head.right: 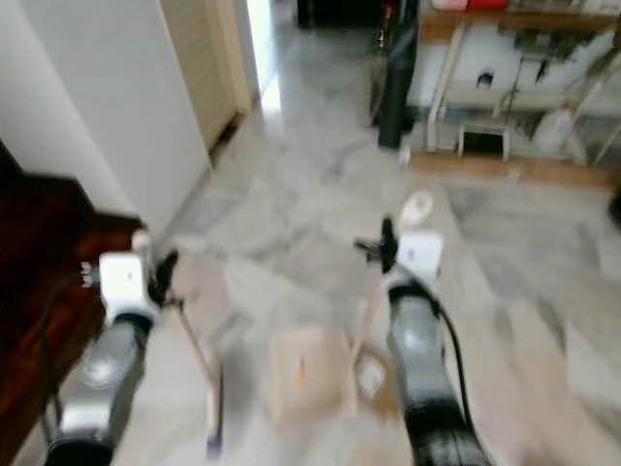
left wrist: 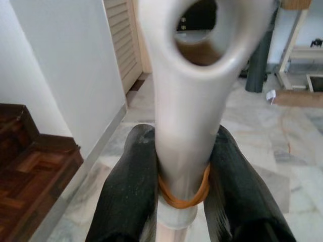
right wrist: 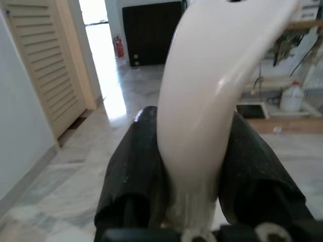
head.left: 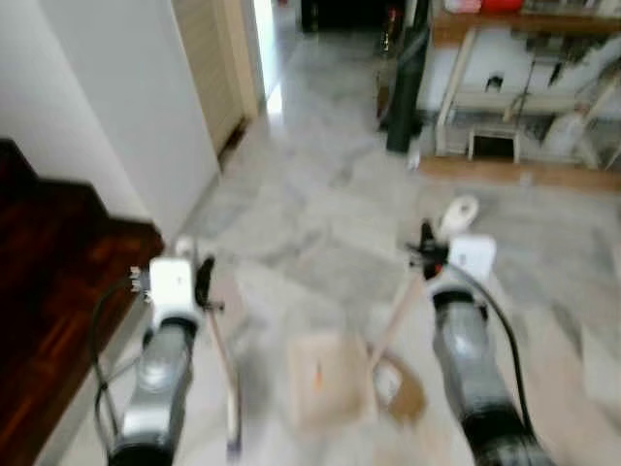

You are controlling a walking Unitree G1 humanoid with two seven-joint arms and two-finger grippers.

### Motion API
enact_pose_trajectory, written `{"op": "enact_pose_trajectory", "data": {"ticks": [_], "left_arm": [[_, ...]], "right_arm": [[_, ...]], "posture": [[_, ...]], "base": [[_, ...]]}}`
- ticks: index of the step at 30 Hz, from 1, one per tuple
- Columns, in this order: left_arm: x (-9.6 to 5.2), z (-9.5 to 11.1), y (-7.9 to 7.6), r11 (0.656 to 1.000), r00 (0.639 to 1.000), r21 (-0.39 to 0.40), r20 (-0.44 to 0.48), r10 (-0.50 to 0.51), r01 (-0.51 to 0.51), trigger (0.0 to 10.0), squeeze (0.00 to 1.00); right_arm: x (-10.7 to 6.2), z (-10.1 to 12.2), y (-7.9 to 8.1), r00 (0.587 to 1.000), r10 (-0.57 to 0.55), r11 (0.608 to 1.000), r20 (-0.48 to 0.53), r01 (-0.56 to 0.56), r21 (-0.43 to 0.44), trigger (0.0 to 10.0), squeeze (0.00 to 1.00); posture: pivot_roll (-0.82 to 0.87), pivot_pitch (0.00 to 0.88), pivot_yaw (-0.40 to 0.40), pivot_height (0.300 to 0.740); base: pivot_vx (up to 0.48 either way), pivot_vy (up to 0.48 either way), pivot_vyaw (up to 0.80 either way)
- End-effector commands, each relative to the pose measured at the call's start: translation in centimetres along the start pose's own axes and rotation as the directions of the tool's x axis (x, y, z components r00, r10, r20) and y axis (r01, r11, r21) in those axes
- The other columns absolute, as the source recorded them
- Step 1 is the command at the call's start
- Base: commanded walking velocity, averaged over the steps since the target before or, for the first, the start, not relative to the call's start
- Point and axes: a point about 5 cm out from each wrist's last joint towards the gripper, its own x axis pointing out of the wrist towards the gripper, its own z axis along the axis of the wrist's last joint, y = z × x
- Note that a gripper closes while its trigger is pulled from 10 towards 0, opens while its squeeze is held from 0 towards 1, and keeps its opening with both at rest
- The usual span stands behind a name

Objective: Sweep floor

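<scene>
Broom handle (left wrist: 189,101) pinched in left gripper (left wrist: 184,176), dustpan handle (right wrist: 212,101) in right gripper (right wrist: 192,171); slip risked, debris (head.left: 325,374) lower centre scattered.

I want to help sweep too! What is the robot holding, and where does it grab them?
The left gripper is shut on the broom handle's top end. The right gripper is shut on the dustpan handle's top end.

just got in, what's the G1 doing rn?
It is sweeping a marble floor. The left gripper is shut on a broom handle; the right gripper is shut on a dustpan handle. The dustpan sits low on the floor between the arms, in front of the robot. A dark wooden step is on its left. The head views are blurred.
</scene>
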Motion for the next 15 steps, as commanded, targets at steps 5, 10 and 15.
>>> {"op": "enact_pose_trajectory", "data": {"ticks": [5,10,15], "left_arm": [[0.26,1.15,0.72,1.000,0.998,0.004,0.056,0.017,-0.017,10.0,0.00],[0.29,1.17,0.73,1.000,0.998,0.005,0.057,0.017,-0.018,10.0,0.00],[0.36,1.23,0.58,1.000,0.998,0.002,0.058,0.013,-0.014,10.0,0.00]], "right_arm": [[0.71,1.37,0.98,0.998,0.026,1.000,0.061,-0.026,-0.005,10.0,0.00],[0.69,1.30,1.04,0.998,0.031,1.000,0.060,-0.031,0.001,10.0,0.00],[0.66,1.26,1.06,0.998,0.031,1.000,0.059,-0.031,-0.002,10.0,0.00]], "posture": [[0.10,0.041,0.045,0.740],[0.10,0.037,0.045,0.740],[0.09,0.035,0.045,0.740]], "base": [[0.373,0.000,0.00],[0.371,0.000,-0.80],[0.368,0.000,0.00]]}}
